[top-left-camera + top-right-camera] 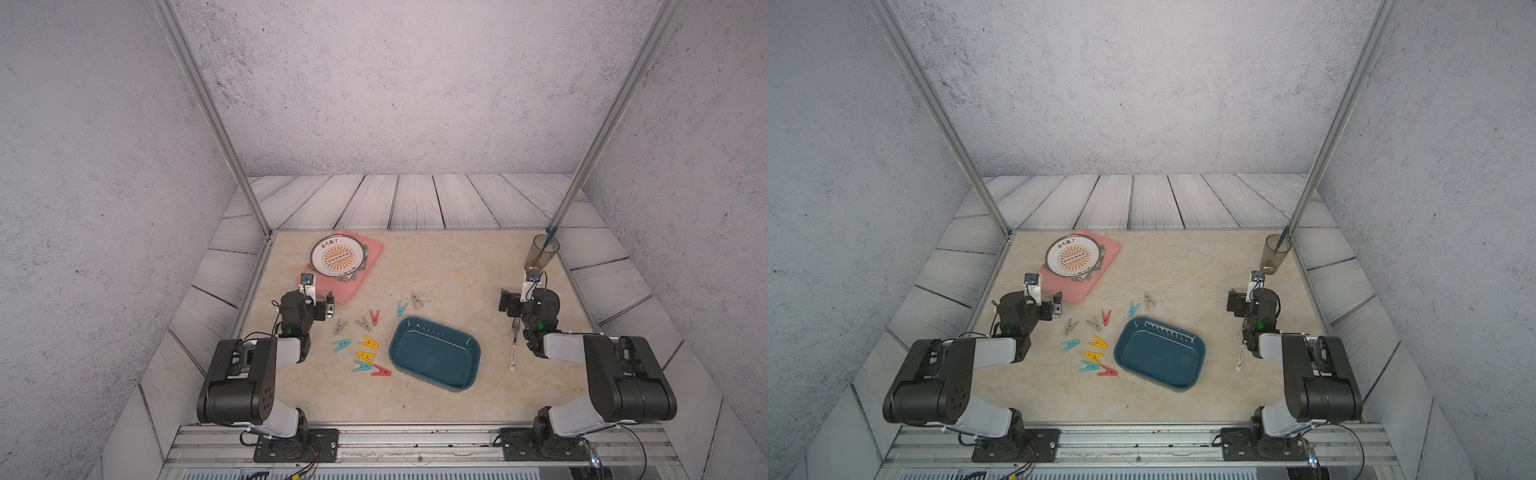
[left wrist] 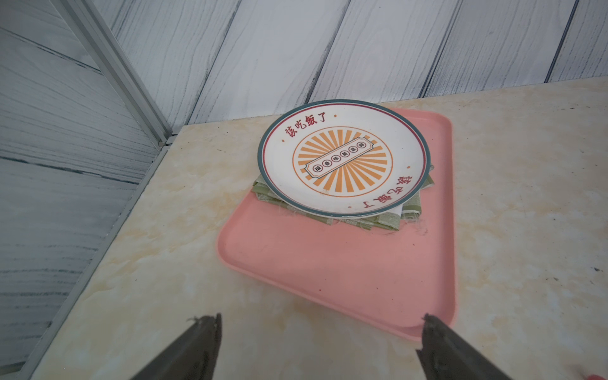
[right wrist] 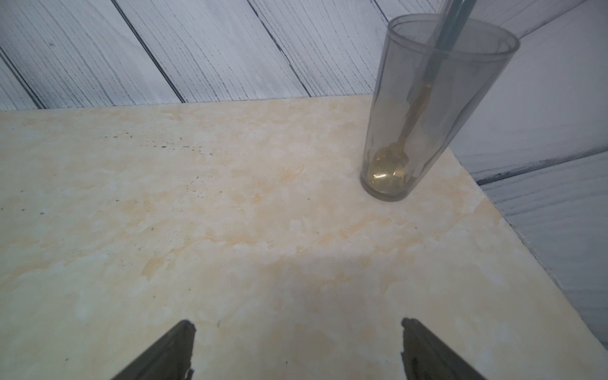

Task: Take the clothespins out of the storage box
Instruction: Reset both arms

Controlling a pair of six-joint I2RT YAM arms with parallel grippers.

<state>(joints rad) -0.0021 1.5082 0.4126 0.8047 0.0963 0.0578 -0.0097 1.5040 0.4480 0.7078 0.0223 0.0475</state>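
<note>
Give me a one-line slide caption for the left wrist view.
Open left gripper hovers by a corner of a pink tray, where a sunburst-patterned plate rests on folded green cloth.

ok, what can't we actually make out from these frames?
- Fork: its head is hidden behind the right arm in a top view.
- Cloth: mostly under the plate, left wrist view.
- Spoon: handle end cut off by the right wrist picture's edge.
- Teal clothespin and red clothespin: too small in both top views to tell if they touch.
</note>
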